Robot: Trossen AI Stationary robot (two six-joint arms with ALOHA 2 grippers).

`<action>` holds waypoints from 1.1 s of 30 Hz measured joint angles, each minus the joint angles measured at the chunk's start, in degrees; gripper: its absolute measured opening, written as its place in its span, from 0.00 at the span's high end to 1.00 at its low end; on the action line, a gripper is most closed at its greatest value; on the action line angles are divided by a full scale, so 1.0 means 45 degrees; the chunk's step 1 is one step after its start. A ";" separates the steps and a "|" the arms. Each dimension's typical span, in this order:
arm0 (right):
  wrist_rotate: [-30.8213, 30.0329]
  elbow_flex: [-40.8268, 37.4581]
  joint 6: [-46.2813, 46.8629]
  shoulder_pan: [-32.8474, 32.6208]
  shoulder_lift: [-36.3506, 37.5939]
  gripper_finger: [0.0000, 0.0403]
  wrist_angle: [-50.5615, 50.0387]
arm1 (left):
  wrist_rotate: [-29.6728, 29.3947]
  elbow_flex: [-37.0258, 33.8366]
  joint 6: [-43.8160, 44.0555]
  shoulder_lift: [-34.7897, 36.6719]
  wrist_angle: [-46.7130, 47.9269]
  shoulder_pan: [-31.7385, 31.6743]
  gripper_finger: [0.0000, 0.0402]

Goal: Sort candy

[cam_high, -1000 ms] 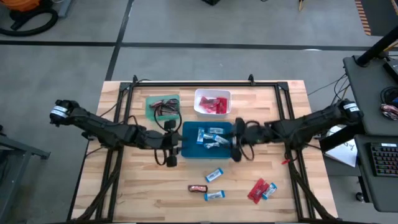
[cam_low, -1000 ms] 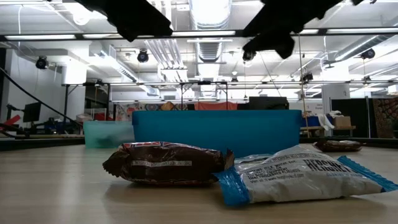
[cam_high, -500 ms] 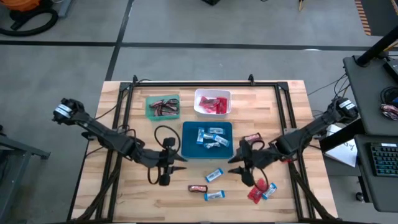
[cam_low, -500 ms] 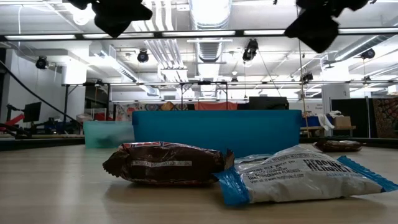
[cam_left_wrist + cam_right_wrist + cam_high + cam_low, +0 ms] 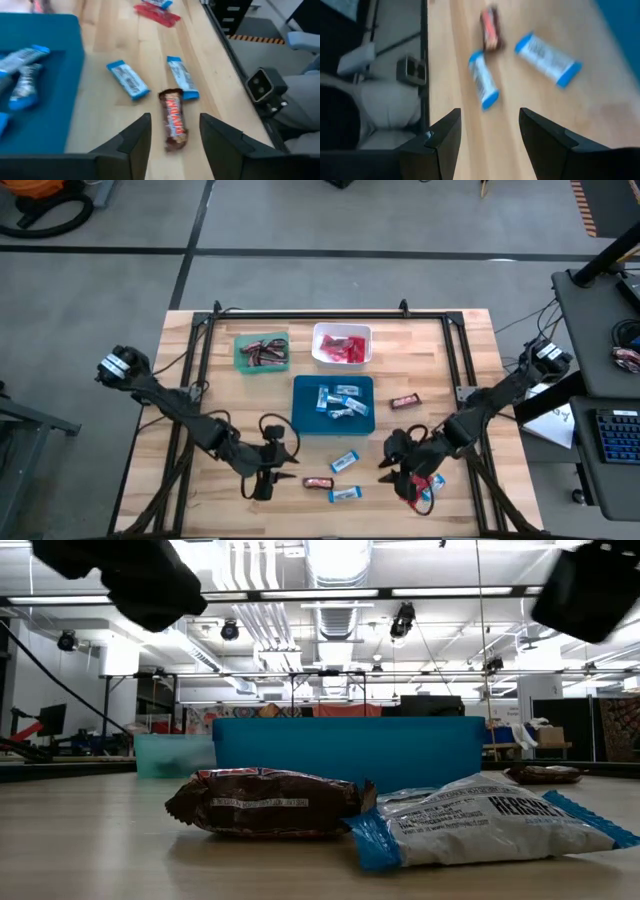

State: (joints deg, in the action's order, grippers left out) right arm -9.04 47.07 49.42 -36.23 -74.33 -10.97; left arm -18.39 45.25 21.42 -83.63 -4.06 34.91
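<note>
Three trays sit in the upper middle of the high view on the counter (image 5: 200, 480): the blue tray (image 5: 305, 423) holds blue-and-white bars, the green tray (image 5: 243, 362) dark brown ones, the white tray (image 5: 322, 332) red packets, so sorting looks, though small from above, more than half done. Seven or so candies are left: a brown bar (image 5: 404, 400) at centre right, two blue-and-white bars (image 5: 344, 462) and a brown bar (image 5: 173, 119) at lower centre, and red packets (image 5: 412, 486) with another blue bar at lower right. The left pincer (image 5: 171, 131) hangs open and empty over the lower brown bar; the right pincer (image 5: 488, 134) is open and empty beside the red packets.

Both pincers moved from blue tray (image 5: 305, 420) toward loose candies (image 5: 343, 463); left pincer (image 5: 283, 480) widened.
</note>
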 joint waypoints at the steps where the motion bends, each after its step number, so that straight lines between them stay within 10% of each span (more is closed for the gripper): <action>1: 0.0200 0.0134 0.0286 -0.0127 -0.0213 0.53 -0.0268 | -0.0007 0.0007 0.0128 -0.0175 -0.0192 0.0090 0.61; 13: 0.1064 0.2111 0.2012 -0.1123 -0.2748 0.53 -0.3504 | -0.0442 0.0010 0.0066 -0.3145 -0.3689 0.0479 0.42; 33: 0.0990 0.5100 0.2150 -0.1641 -0.4847 0.53 -0.5578 | -0.1171 0.0010 0.0502 -0.5840 -0.5675 0.0559 0.47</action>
State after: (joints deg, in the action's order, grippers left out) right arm -4.58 70.02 59.09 -43.62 -96.14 -36.07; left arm -23.66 45.30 23.68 -109.90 -29.59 37.43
